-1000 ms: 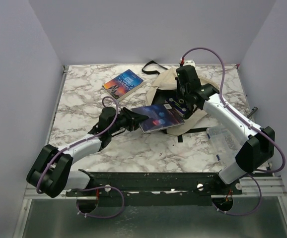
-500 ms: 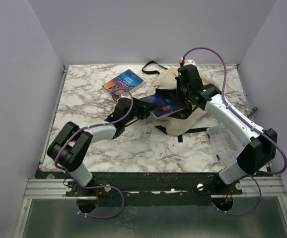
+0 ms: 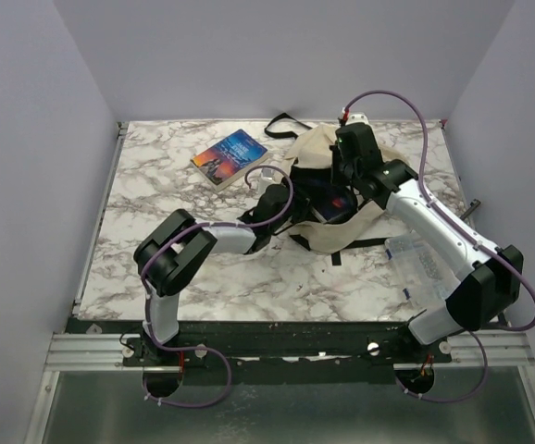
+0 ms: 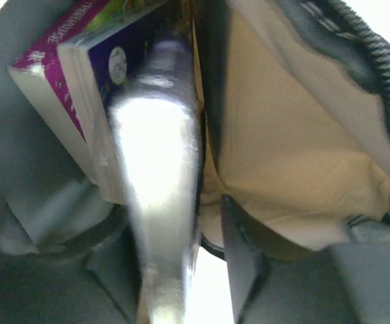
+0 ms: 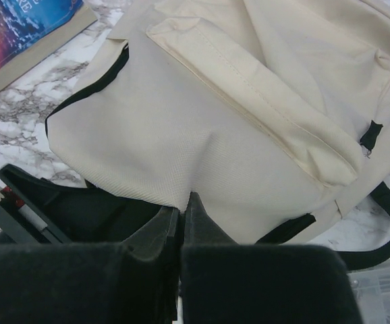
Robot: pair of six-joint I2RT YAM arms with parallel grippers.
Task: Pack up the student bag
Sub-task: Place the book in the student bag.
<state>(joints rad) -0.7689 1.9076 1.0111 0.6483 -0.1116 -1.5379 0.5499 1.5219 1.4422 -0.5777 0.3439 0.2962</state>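
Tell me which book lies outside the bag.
The blue-and-orange paperback lying flat on the marble table, beside the cream fabric backpack; the dark-blue book sits inside its mouth.

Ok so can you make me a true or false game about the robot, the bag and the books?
1. The right claw is pinching the cream fabric of the student bag. True.
2. The student bag is zipped shut. False: its mouth gapes open, and three books show inside it.
3. A blue and orange book lies on the marble table, outside the bag. True.
4. The left claw is resting on that loose book. False: it reaches into the bag's opening.
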